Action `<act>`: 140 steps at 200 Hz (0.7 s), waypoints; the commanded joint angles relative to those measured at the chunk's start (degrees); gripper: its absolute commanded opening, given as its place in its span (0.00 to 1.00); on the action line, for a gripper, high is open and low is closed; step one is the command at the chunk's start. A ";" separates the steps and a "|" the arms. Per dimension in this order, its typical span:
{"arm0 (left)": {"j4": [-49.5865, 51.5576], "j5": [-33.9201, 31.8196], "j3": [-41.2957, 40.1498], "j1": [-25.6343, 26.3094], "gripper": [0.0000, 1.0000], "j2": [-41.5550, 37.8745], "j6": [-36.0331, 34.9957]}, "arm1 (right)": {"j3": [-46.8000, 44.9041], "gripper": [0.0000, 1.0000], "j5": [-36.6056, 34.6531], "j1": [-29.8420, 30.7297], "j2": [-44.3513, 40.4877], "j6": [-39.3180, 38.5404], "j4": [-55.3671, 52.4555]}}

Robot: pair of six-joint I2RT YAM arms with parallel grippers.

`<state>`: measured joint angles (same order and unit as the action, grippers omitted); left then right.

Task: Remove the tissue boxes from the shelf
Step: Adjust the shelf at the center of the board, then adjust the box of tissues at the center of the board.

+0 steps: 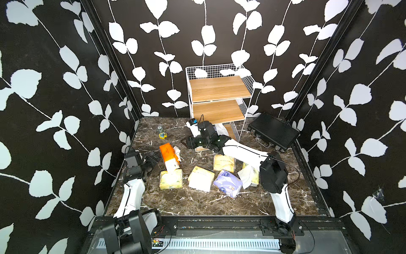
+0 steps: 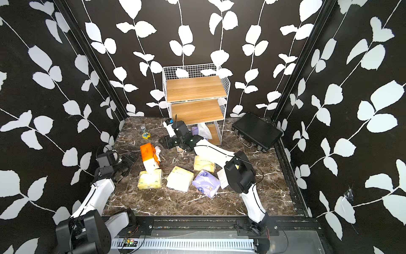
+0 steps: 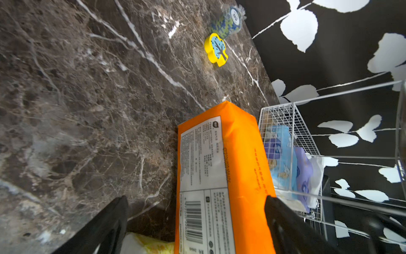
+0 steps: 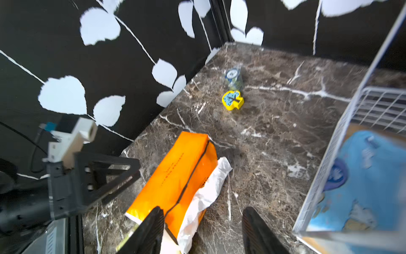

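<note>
**Orange box between two open claws, last packs low in the shelf**

In both top views the shelf (image 1: 217,88) (image 2: 195,88) is showing its two upper boards bare, while loose packs, a yellow pack (image 1: 171,179) among them, are lying on the marble table (image 1: 197,202) in front. By that, most of the job looks done. The right claw (image 1: 184,143) is hanging low by the shelf's foot, probably because only the bottom board is holding anything. The orange box (image 1: 168,154) is lying between the two claws, with the left claw (image 1: 156,158) just beside it.

In the left wrist view the left claw (image 3: 195,198) is standing wide apart, straddling the orange box (image 3: 219,165). One finger is sitting right at the box's edge, though I cannot tell if it is touching. The other is well clear, so nothing is being clamped. Past the box, a blue pack (image 3: 279,154) and a purple pack (image 3: 304,167) are sitting behind the shelf's wire wall.

In the right wrist view the right claw (image 4: 203,209) is standing partly apart and empty, with bare marble showing between its fingers. The orange box (image 4: 175,173) is lying just ahead of one finger. The blue pack (image 4: 362,176) is lying out past the other finger, inside the wire, near but not between the fingers.
</note>
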<state>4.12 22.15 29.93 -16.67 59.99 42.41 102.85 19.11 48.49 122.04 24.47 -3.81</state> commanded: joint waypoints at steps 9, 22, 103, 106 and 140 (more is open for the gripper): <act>-2.05 -1.57 -1.04 2.22 0.96 -1.98 -0.16 | 0.65 0.56 5.54 0.00 4.76 2.91 1.01; -2.05 -2.29 -0.78 3.24 0.96 -1.47 -0.40 | -0.03 0.55 5.84 0.11 5.44 4.01 3.13; -15.30 0.29 1.71 11.32 0.93 10.91 3.59 | -1.32 0.54 8.84 3.34 9.66 11.93 12.90; -15.28 -0.06 1.98 12.03 0.93 11.16 3.57 | -1.51 0.54 9.03 3.48 9.58 12.30 13.35; -16.09 -3.72 4.85 18.25 0.93 13.54 4.47 | -3.05 0.54 12.96 3.89 10.06 17.86 19.83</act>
<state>-8.54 19.92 32.18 -2.17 72.77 46.11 102.02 27.97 51.88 131.55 36.97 6.37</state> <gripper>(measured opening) 0.931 0.537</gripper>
